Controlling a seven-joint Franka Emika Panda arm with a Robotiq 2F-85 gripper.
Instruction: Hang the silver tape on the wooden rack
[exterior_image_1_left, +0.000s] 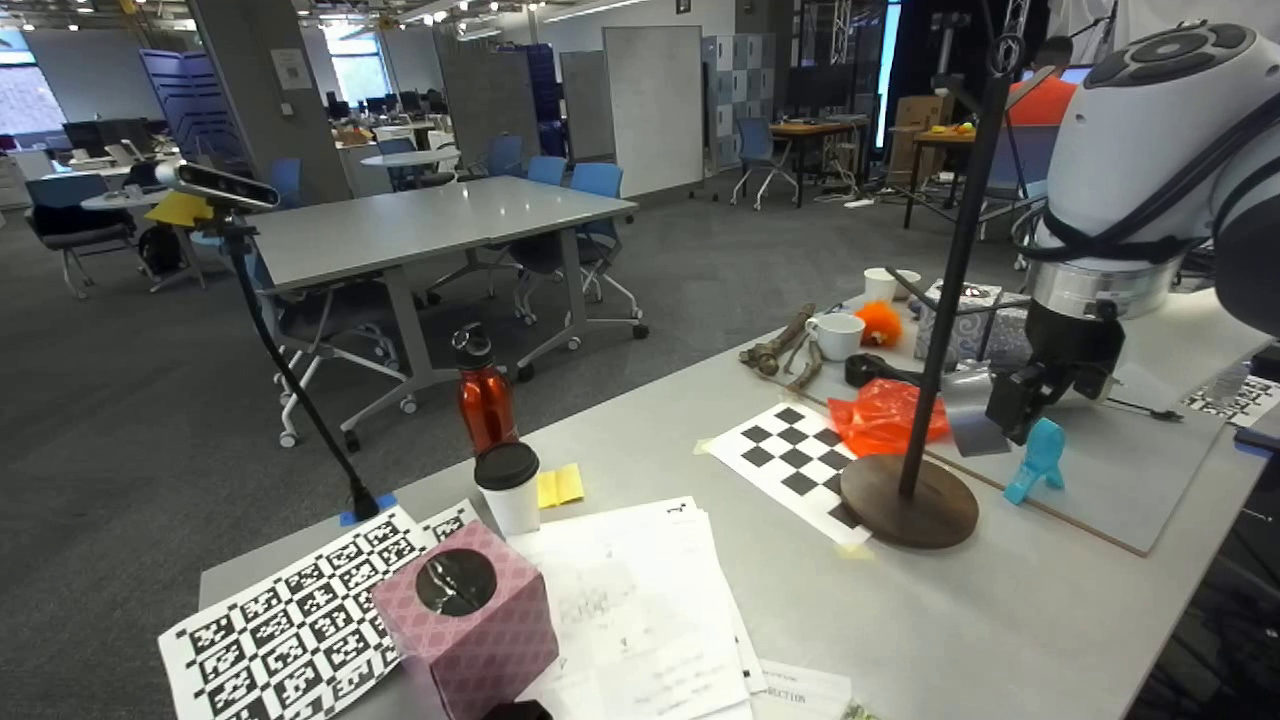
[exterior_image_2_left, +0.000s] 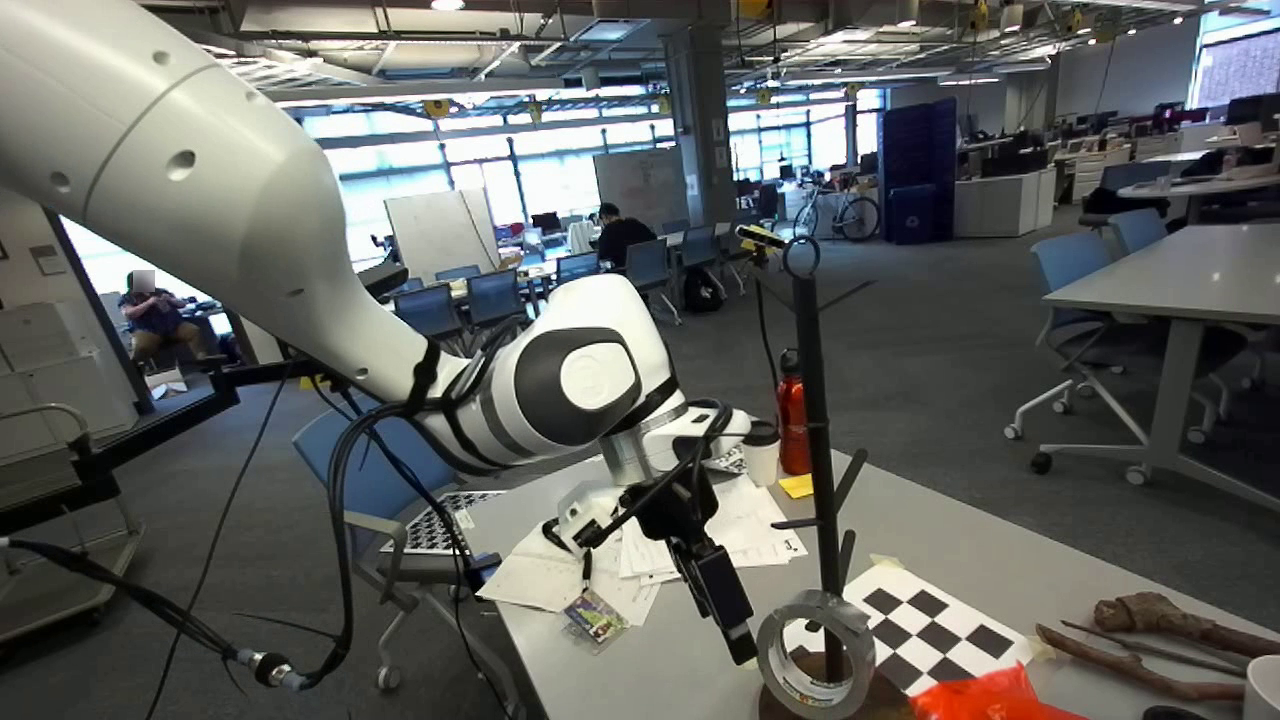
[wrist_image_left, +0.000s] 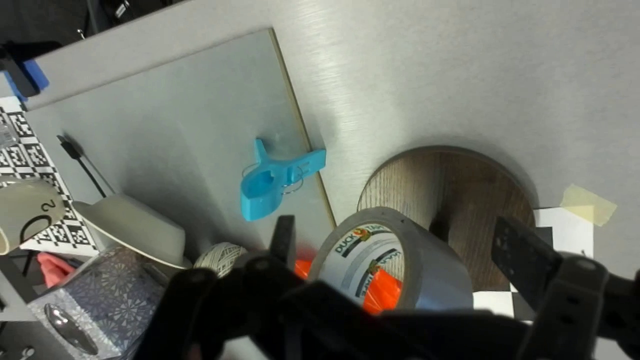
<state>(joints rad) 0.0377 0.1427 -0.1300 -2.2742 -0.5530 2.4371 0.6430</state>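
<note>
The silver tape (exterior_image_1_left: 965, 415) is a grey ring close beside the wooden rack (exterior_image_1_left: 955, 270), near the lower pole. In an exterior view its ring (exterior_image_2_left: 850, 615) overlaps the pole (exterior_image_2_left: 818, 420), which shows through the hollow with a short dark tip. Whether a peg carries the tape is hard to tell. In the wrist view the tape (wrist_image_left: 440, 280) is tilted, partly over the round base (wrist_image_left: 480, 190); its lower part is hidden. My gripper (wrist_image_left: 393, 235) is open, its fingers on either side of the tape with gaps. It also shows in both exterior views (exterior_image_1_left: 1015, 415) (exterior_image_2_left: 738, 640).
A blue clip (wrist_image_left: 265, 185) stands at the edge of a grey board (wrist_image_left: 200, 100). Orange-red plastic (exterior_image_1_left: 885, 415) lies by the rack on a checkerboard sheet (exterior_image_1_left: 790, 465). A white mug (exterior_image_1_left: 838, 337) and sticks (exterior_image_1_left: 780, 345) lie beyond. The pole rises tall near my arm.
</note>
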